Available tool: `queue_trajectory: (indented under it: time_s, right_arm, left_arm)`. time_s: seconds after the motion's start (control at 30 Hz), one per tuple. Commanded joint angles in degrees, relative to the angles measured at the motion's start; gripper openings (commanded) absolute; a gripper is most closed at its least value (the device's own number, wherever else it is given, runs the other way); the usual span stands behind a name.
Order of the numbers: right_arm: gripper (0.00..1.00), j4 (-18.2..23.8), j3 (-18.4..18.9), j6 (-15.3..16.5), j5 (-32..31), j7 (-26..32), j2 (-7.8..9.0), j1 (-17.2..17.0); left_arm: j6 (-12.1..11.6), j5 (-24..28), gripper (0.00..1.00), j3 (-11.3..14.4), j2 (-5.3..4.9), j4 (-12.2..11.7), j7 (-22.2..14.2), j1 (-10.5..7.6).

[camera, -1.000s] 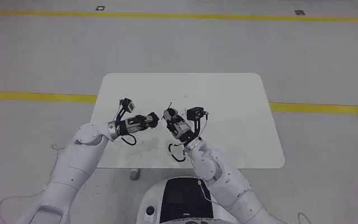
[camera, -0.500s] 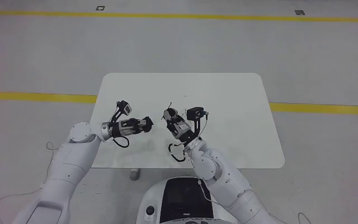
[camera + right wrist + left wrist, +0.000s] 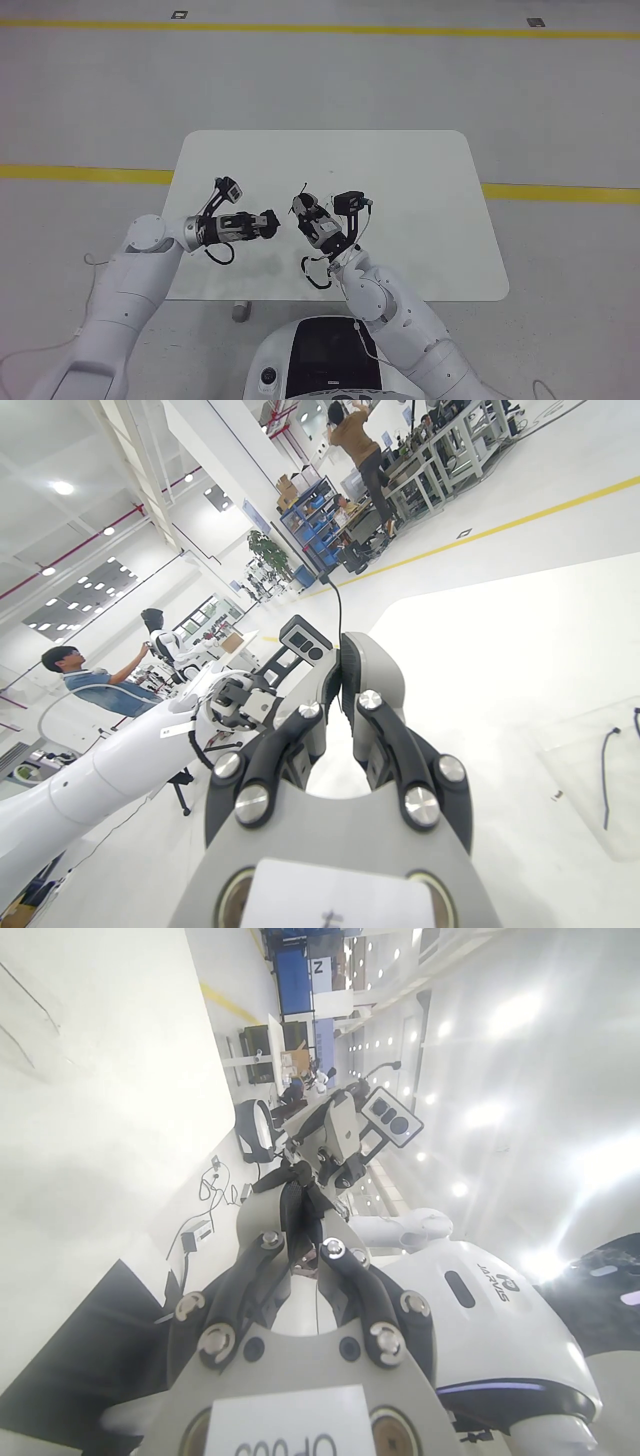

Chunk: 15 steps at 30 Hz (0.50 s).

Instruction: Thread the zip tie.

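Our right claw pinches the black zip tie, its free end rising above the claw over the counter. Our left claw, fingers closed, hovers near the right claw. Any misalignment could bend the tie.

In the foreground, left gripper, fingers pressed together, white desk stretching off beside it. Just beyond and facing it, right gripper, wrist camera at its side. Farther off, cables on the floor.
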State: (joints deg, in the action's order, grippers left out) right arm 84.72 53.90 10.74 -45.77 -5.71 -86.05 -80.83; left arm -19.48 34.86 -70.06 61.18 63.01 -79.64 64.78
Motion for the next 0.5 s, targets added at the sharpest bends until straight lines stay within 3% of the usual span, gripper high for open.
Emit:
queue_trajectory:
  time_s: [0.0, 0.17, 0.37, 0.47]
  right_arm:
    - [0.0, 0.0, 0.0, 0.0, 0.0, 0.0, 0.0, 0.0]
    - [0.0, 0.0, 0.0, 0.0, 0.0, 0.0, 0.0, 0.0]
    - [0.0, 0.0, 0.0, 0.0, 0.0, 0.0, 0.0, 0.0]
    - [0.0, 0.43, -0.02, -0.04, -0.3, -0.17, 0.03, -0.19]
  left_arm:
    - [0.0, 0.44, 0.0, -0.49, 0.01, 0.69, 0.0, 0.38]
    - [0.0, 0.27, 0.0, -2.07, 0.3, 1.57, 0.0, 1.2]
    - [0.0, 0.37, 0.0, -2.18, 0.34, 1.54, 0.0, 1.27]
    - [1.12, 0.39, 0.0, -1.69, 0.37, 2.3, 2.49, 1.83]
